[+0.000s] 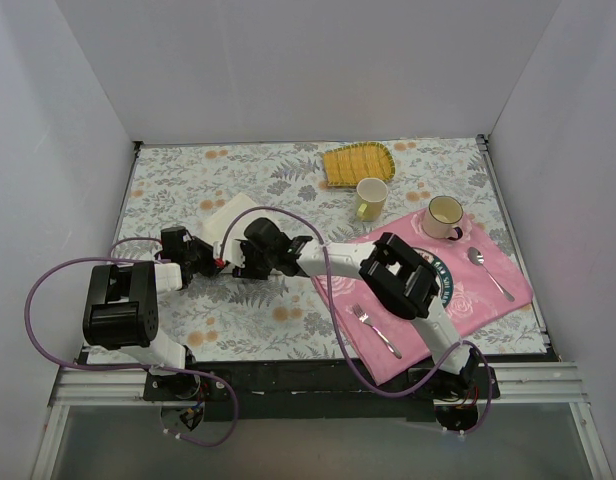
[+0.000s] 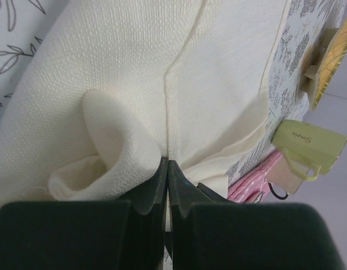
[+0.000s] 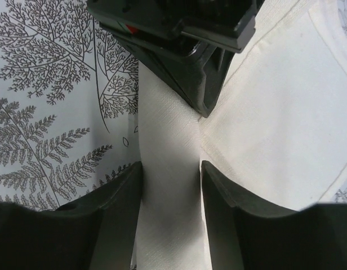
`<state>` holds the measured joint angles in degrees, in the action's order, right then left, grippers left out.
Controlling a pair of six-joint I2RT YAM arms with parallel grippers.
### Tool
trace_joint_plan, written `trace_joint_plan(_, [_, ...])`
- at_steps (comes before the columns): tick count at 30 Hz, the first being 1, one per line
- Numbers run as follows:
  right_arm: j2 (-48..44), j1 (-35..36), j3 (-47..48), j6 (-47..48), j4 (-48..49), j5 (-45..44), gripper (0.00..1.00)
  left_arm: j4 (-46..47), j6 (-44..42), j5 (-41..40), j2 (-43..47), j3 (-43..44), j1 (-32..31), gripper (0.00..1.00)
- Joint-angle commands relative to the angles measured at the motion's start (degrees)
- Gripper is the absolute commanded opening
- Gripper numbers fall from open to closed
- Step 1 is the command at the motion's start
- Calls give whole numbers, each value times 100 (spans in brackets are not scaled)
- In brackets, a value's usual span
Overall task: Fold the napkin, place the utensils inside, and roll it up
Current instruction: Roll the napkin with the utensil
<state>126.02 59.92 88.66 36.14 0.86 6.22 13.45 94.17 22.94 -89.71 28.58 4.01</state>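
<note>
Top external view puts the napkin (image 1: 228, 212) left of centre on the floral tablecloth (image 1: 288, 170), mostly hidden under both arms. No gold utensil shows in any view. Only the wrist views tell the grips: the left gripper (image 2: 167, 169) is pinched tight on a bunched fold of cloth, while the right gripper (image 3: 170, 169) stands apart, astride a flat strip just beside it. That pinch looks shallow — a tug by either arm could slip it and undo the fold.

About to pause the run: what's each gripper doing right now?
Left gripper: closed, pinching a fold of the napkin.
Right gripper: open, with a strip of the napkin lying between its parted jaws.
</note>
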Motion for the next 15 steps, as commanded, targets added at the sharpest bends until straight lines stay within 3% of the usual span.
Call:
trace_joint_plan(1, [309,-147,213,-414,-684,203,49,-941,-338,-571,-266,-168,-14,0])
trace_joint_plan(10, [547,-174,107,-1993,-745,907,15,-1502,-821,-571,322,367,-14,0])
trace_joint_plan(12, [591,-209,125,-2381,-719,1118,13,-1828,-918,-615,734,666,-14,0])
trace_joint_plan(13, [608,-218,186,-2705,-754,1205,12,-1942,-1014,-641,892,788,-14,2])
trace_joint_plan(14, [661,-235,247,-2883,-807,1398,11,-2239,-1058,-763,1120,964,-14,15])
trace_joint_plan(15, [696,-261,318,-3032,-877,1443,11,-2390,-1093,-843,1253,1052,-14,21])
